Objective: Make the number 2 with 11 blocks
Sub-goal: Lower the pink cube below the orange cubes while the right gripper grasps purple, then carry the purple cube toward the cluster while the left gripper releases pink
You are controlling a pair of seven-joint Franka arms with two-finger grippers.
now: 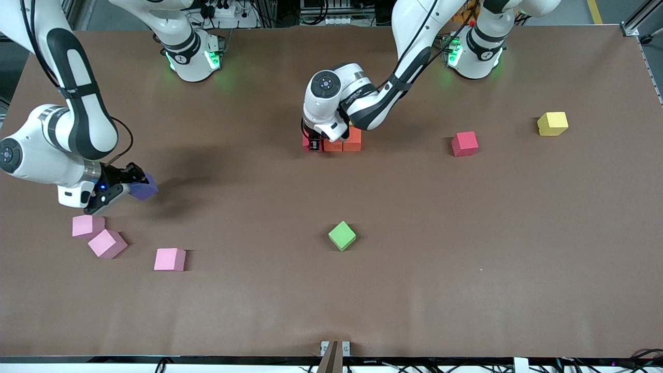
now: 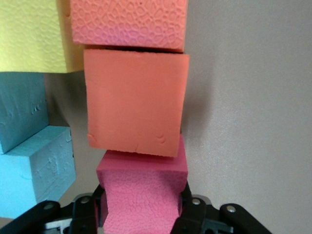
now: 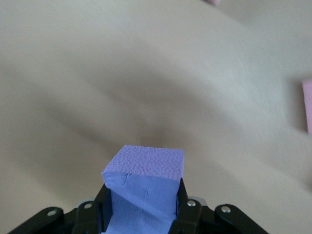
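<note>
- A purple block (image 1: 145,188) is clamped in the right hand (image 1: 135,181), off the bench at the right arm's end.
- A red block (image 2: 142,195) sits between the left hand's fingers (image 2: 187,214), touching an orange block (image 2: 135,109) in a row with another orange block (image 2: 129,22).
- Beside that row lie two light blue blocks (image 2: 34,170) and a yellow block (image 2: 31,34).
- Three pink blocks (image 1: 107,243) lie near the right arm's end.
- A green block (image 1: 342,235), a second red block (image 1: 464,143) and a second yellow block (image 1: 552,124) lie apart.

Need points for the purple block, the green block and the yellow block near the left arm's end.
purple block (image 3: 146,168), right wrist view, textured face between the fingers.
green block (image 1: 342,234), front view, top face.
yellow block (image 1: 552,123), front view, top face.
</note>
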